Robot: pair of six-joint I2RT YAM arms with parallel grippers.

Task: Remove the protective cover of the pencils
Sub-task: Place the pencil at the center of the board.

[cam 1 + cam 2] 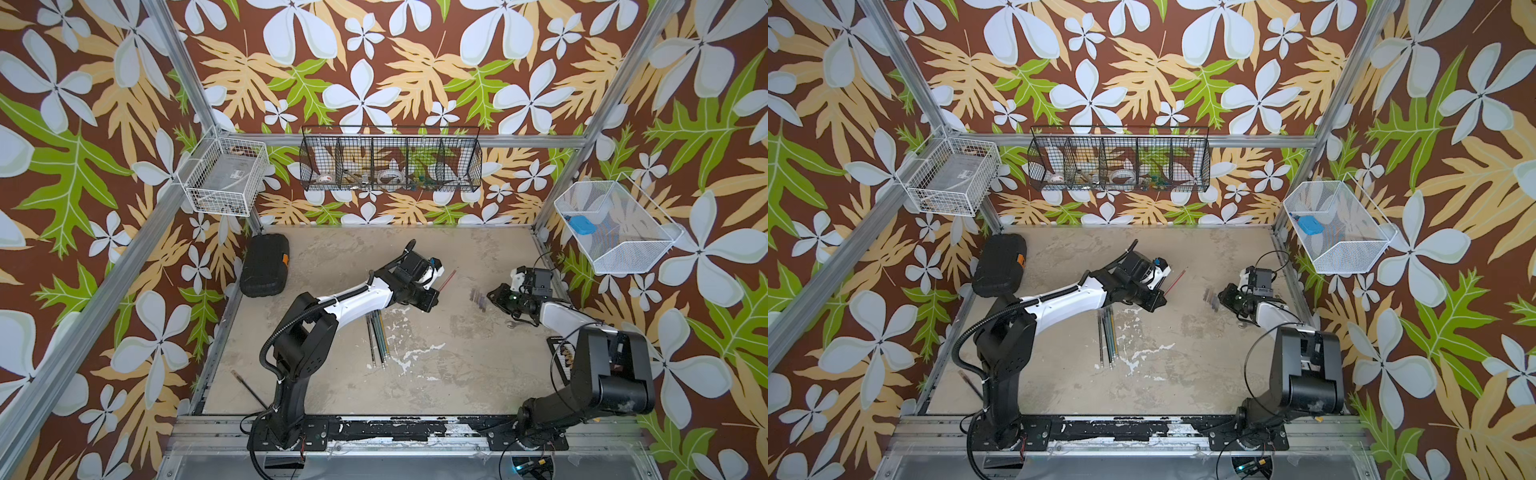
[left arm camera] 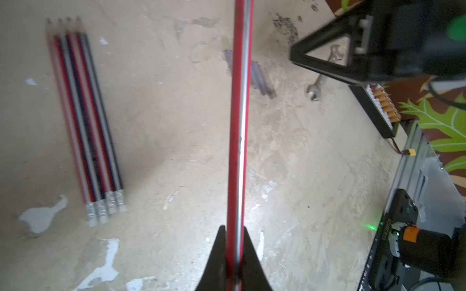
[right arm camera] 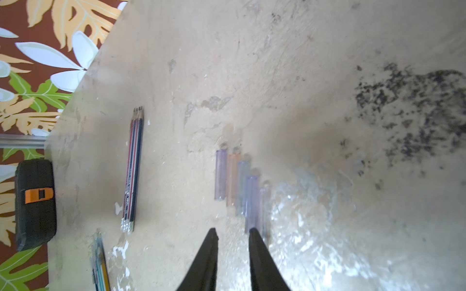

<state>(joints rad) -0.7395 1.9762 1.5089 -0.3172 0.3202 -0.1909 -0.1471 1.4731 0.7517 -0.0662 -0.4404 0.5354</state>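
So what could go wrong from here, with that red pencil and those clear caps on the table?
1. The left tool is shut on the red pencil with a long stretch sticking out free, so it could tilt or slip.
2. The right tool, jaws slightly apart, sits right beside the row of clear caps; moving off, it might knock them rolling.
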